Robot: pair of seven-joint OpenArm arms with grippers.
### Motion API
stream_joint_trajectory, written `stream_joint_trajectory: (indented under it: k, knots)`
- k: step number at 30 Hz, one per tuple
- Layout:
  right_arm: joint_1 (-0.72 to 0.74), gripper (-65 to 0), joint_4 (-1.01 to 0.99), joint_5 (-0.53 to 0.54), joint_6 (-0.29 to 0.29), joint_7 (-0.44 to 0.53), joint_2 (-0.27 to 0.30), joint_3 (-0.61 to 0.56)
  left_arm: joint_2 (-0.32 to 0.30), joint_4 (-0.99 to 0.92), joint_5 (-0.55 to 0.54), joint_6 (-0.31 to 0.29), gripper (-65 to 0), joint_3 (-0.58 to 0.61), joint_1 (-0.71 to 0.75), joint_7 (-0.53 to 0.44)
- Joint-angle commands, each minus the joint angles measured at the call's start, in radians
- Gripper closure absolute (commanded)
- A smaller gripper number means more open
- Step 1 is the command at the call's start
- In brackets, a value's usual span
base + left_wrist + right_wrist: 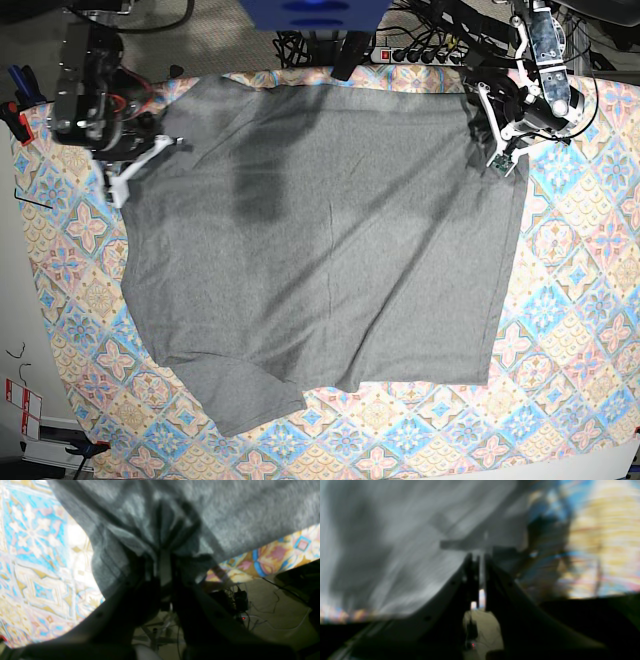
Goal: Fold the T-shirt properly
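The heather-grey T-shirt point(320, 230) lies spread over most of the table, with one sleeve point(240, 400) sticking out at the near left. At the far right corner of the shirt, my left gripper point(492, 140) is shut on it. The left wrist view shows the cloth point(225, 517) bunched between the dark fingers point(140, 580) of that gripper point(165, 557). My right gripper point(150, 158) is empty, moving just above the shirt's far left part. Its wrist view is blurred, with grey fabric point(395, 542) beneath the gripper tips point(481, 555).
The colourful tile-patterned tablecloth point(580, 300) shows around the shirt on the right, left and front. A power strip and cables point(420, 50) lie behind the table's far edge. Red clamps point(15, 115) sit at the left edge. Floor and wires point(262, 605) show beyond the table edge.
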Motion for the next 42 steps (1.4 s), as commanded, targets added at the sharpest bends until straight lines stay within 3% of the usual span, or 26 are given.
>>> stream_joint_trajectory:
  k: [1,4,12,14,16,20,26,35,38,42]
  knots:
    - [0.006,-1.2,0.017,0.0,0.003,0.008,0.011,-0.016,-0.008,0.017,0.001,0.005,-2.1,-0.004,0.001,-0.003]
    - [0.028,-6.4,0.017,0.0,0.003,0.006,0.009,-0.092,-0.008,0.017,0.001,0.005,-2.2,0.025,0.001,-0.003]
    - [0.031,-41.5,0.017,-0.002,0.003,0.028,0.011,-0.132,-0.008,0.017,0.001,0.005,-2.2,0.038,0.001,-0.003]
    - [0.031,-46.1,0.012,-0.003,0.003,0.029,0.012,-0.132,-0.008,0.017,0.001,0.005,-2.2,0.038,0.001,-0.003]
    - [0.031,-46.7,0.009,-0.005,0.003,0.032,0.012,-0.128,-0.009,0.017,0.001,0.005,-2.2,0.035,0.001,-0.003]
    - [0.026,-46.7,0.001,-0.025,0.003,0.094,0.035,-0.149,-0.009,0.017,0.001,0.005,-2.2,0.036,0.001,-0.003]
    - [0.029,-46.7,-0.111,-0.152,0.003,0.164,0.048,-0.252,-0.009,0.017,0.001,0.005,-2.2,0.038,0.001,-0.003]
    - [0.029,-45.6,-0.233,-0.158,0.003,0.252,0.046,-0.263,-0.009,0.017,0.001,0.005,-2.2,0.035,0.001,-0.003]
    - [0.025,-34.7,-0.227,-0.158,0.003,0.246,0.045,-0.263,-0.009,0.017,0.001,0.005,-2.2,0.033,0.001,-0.003]
    - [0.026,-3.8,-0.218,-0.157,0.001,0.252,0.041,-0.241,-0.009,0.017,0.001,0.005,-2.2,0.033,0.001,-0.003]
